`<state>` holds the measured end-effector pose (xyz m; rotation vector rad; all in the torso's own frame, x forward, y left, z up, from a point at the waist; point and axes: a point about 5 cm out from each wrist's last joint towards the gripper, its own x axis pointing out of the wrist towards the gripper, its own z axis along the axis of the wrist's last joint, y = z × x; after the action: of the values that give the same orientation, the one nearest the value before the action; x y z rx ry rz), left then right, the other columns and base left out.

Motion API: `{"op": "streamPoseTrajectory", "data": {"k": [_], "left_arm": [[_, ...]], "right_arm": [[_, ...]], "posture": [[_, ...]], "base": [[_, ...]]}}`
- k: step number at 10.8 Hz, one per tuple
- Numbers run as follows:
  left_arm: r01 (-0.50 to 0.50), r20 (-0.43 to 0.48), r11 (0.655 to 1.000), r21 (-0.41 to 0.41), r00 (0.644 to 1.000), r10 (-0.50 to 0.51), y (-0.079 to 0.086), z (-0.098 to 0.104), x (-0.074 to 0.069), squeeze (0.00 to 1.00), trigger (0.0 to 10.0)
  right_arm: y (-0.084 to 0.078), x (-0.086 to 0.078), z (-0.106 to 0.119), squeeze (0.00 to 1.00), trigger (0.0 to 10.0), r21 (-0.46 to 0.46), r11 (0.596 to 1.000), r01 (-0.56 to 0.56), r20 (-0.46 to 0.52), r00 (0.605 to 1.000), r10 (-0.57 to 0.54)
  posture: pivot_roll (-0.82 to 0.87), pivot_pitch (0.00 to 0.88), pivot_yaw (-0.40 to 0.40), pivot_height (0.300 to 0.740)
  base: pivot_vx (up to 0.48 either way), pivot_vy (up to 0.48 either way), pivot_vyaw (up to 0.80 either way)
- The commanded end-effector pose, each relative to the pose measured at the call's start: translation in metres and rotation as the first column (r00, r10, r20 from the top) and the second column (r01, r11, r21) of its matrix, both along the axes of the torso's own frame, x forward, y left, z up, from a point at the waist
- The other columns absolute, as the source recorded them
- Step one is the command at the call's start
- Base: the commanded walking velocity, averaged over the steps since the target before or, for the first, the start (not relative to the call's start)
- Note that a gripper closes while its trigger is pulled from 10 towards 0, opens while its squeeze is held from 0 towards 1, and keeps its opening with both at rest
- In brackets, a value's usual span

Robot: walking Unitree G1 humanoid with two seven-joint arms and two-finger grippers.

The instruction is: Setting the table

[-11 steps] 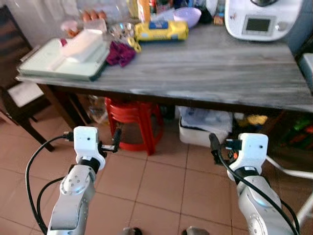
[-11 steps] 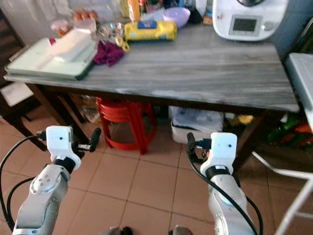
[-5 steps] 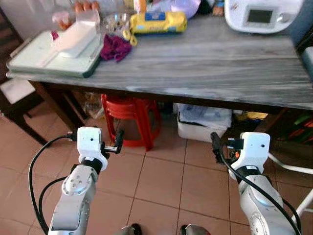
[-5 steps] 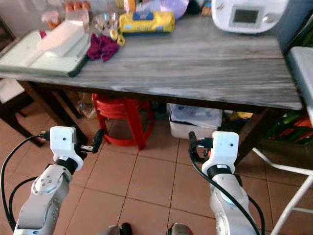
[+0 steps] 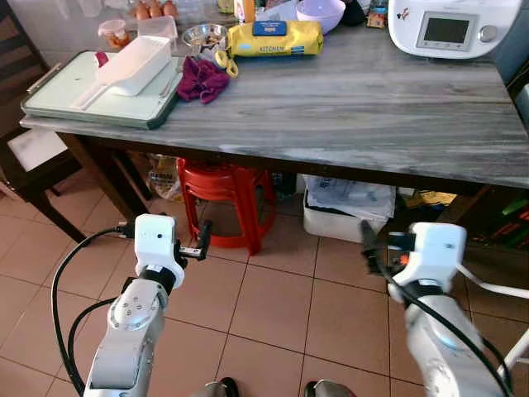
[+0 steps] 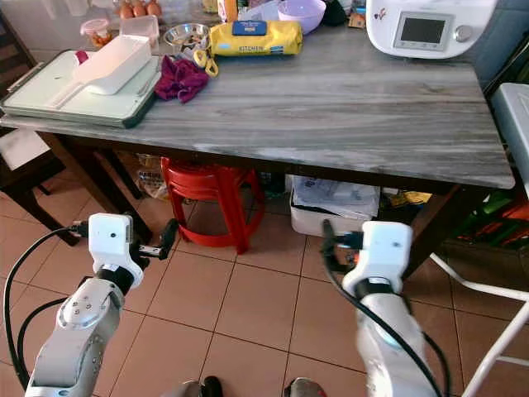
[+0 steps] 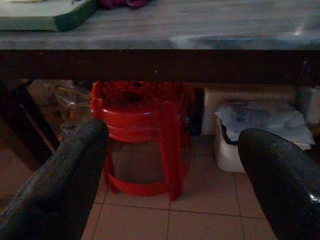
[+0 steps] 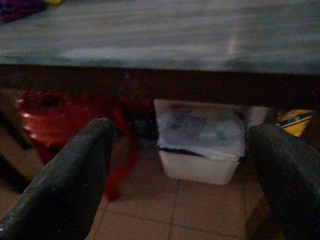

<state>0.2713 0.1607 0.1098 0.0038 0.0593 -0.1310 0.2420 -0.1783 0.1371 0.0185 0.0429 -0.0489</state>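
A grey wooden table (image 5: 355,107) stands in front of me. At its left end a green tray (image 5: 58,103) carries a long white container (image 5: 132,64). Beside the tray lie a purple cloth (image 5: 202,81), a yellow package (image 5: 275,38), a metal bowl (image 5: 204,36) and a purple bowl (image 5: 321,10). My left gripper (image 5: 203,238) is held in front of the table, at about the height of its top, open with nothing between its fingers (image 7: 60,185). My right gripper (image 5: 369,246) is at the same height, also open and holding nothing, its fingers (image 8: 70,185) spread wide.
A white kitchen appliance (image 5: 450,29) stands at the table's back right. Under the table are stacked red stools (image 5: 223,186) and a white bin (image 5: 343,211) with a bag in it. A dark chair (image 5: 25,157) is at the left, a white frame (image 6: 488,322) at the right. Tiled floor lies below.
The camera has shifted, so the table sits a little differently in the picture and looks sharper. Both arms keep the same pose with open fingers.
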Motion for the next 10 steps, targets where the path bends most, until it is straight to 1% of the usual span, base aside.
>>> {"op": "streamPoseTrajectory", "data": {"k": [1,3,4,6,9,10], "left_arm": [[-0.011,0.012,1.000,0.008,1.000,0.011,0.0007,0.0048,0.0000,0.00,10.0],[-0.012,0.018,1.000,0.005,1.000,0.012,-0.0017,0.0057,0.0001,0.00,10.0],[-0.022,0.030,1.000,0.008,0.999,0.022,-0.0020,0.0071,0.0010,0.00,10.0],[-0.034,0.039,0.999,0.008,0.999,0.033,-0.0028,0.0080,0.0014,0.00,10.0],[-0.035,0.043,0.999,0.005,0.998,0.034,-0.0043,0.0071,0.0015,0.00,10.0],[-0.032,0.049,0.999,0.010,0.998,0.031,-0.0046,0.0075,0.0019,0.00,10.0]], "right_arm": [[-0.0036,-0.0036,0.0058,0.00,10.0,-0.014,1.000,0.015,0.031,0.999,-0.014],[-0.0044,-0.0055,0.0069,0.00,10.0,-0.046,0.999,0.008,0.047,0.999,-0.006],[-0.0037,-0.0056,0.0126,0.00,10.0,-0.115,0.993,0.004,0.091,0.996,0.006],[-0.0059,-0.0065,0.0152,0.00,10.0,-0.187,0.982,0.028,0.117,0.993,-0.006],[-0.0117,-0.0079,0.0145,0.00,10.0,-0.178,0.982,0.068,0.150,0.988,-0.041],[-0.0119,-0.0075,0.0152,0.00,10.0,-0.184,0.981,0.070,0.160,0.986,-0.040]], "posture": [[-0.17,0.154,0.061,0.740],[-0.17,0.155,0.060,0.740],[-0.17,0.156,0.057,0.740],[-0.18,0.157,0.054,0.740],[-0.18,0.157,0.049,0.740],[-0.18,0.155,0.049,0.740]], "base": [[-0.322,0.000,0.00],[-0.330,0.000,0.00],[-0.341,0.000,0.00],[-0.347,0.000,0.00],[-0.356,0.000,0.00],[0.000,0.000,0.00]]}}
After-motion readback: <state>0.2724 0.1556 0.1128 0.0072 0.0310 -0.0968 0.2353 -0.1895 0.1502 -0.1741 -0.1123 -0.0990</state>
